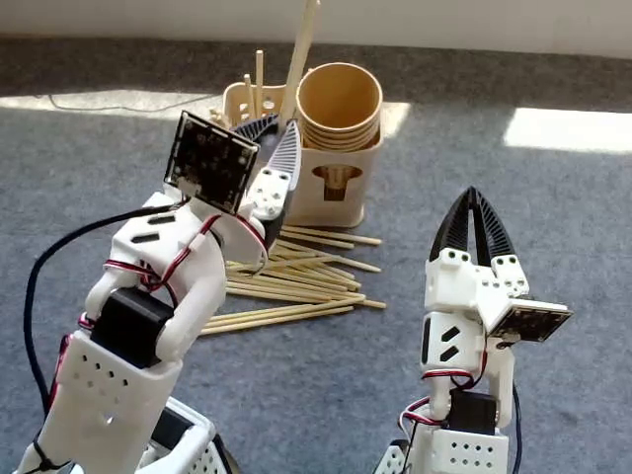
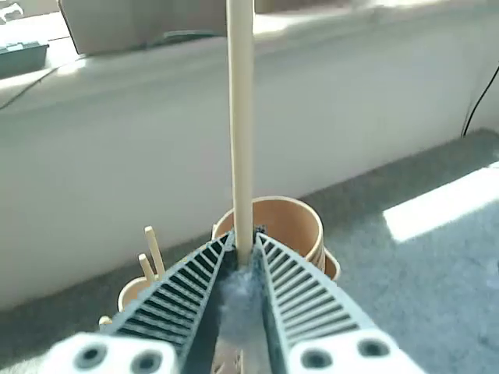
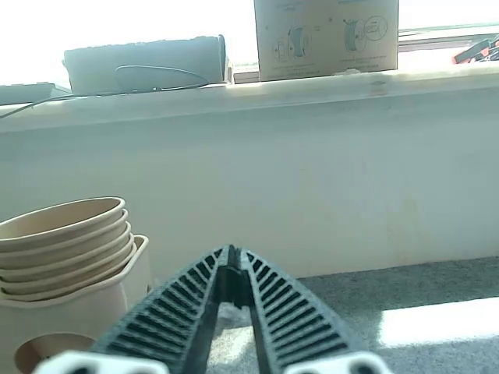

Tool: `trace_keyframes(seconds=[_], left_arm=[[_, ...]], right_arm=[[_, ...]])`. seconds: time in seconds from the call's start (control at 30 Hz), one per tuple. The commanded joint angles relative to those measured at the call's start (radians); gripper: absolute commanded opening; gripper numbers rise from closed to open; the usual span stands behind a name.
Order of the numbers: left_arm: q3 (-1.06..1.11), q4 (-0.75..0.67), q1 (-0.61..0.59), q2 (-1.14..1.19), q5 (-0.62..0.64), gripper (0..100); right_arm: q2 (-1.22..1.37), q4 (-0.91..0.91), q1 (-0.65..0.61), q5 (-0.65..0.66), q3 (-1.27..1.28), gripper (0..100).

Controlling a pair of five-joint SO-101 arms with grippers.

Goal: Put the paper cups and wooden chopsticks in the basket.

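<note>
**Left end effector (image 1: pixel 279 128) grips one wooden chopstick (image 1: pixel 302 49) at the basket (image 1: pixel 341 193)**

The left end effector is closed on the chopstick, which stands almost upright, just beside the stacked paper cups (image 1: pixel 339 99). The cups sit in the basket's right compartment. A few upright sticks (image 1: pixel 259 74) stand in the left one. Many loose chopsticks (image 1: pixel 296 281) lie on the grey carpet (image 1: pixel 553 257) in front of the basket, under the left arm. The right end effector (image 1: pixel 474 202) is closed and holds nothing, well apart to the right.

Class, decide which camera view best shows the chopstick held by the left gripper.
Left wrist view: the chopstick rises upright, clamped at the tips of the left gripper. The high view shows its upper part slanting above the basket. The right wrist view faces the wall, with the paper cups at its left edge.
</note>
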Motion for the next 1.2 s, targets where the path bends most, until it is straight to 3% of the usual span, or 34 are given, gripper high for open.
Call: trace_keyframes(seconds=[0.0, 0.57, 1.17], left_arm=[[-0.045, -0.144, -0.012, -0.012, 0.009, 1], [0.251, -0.595, -0.076, -0.008, 0.009, 1], [0.472, -0.859, -0.154, 0.059, 0.003, 1]], right_arm=[[-0.018, -0.005, 0.005, 0.009, 0.108, 0.6], [-0.018, -0.005, 0.005, 0.009, 0.107, 0.6], [-0.018, -0.005, 0.005, 0.009, 0.105, 0.6]])
